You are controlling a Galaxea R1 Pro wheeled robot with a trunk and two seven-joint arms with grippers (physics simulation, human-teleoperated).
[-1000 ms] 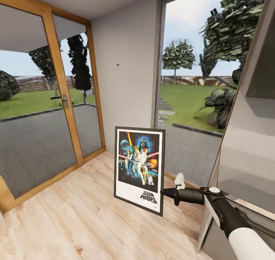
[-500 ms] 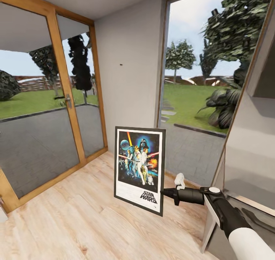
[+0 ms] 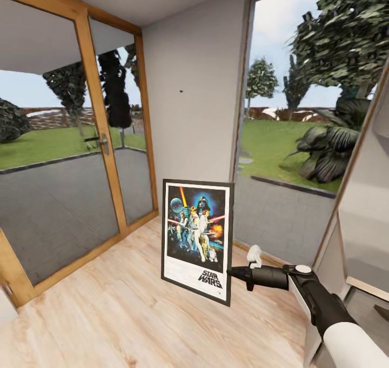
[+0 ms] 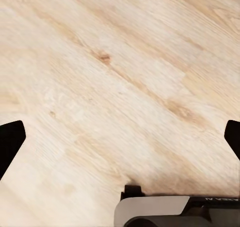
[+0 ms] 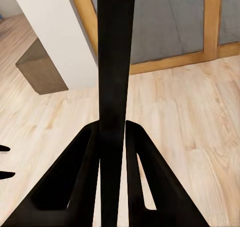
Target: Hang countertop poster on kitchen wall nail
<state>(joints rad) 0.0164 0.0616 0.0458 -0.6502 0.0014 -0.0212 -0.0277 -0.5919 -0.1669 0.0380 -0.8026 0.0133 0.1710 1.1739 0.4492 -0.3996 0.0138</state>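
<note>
Ahead of the robot, the right gripper [image 3: 233,272] is clamped on the right edge of the poster [image 3: 198,239], held upright above the wooden floor [image 3: 108,314]. High on the grey wall [image 3: 194,98] sits a tiny dark nail [image 3: 181,92]. Doing this step well likely means raising the poster squarely, top edge toward the nail. Open floor lies leftward; a glass door [image 3: 59,162] and window flank the wall. Over the floor, the left gripper [image 4: 120,137] hangs with fingers spread, empty.
</note>
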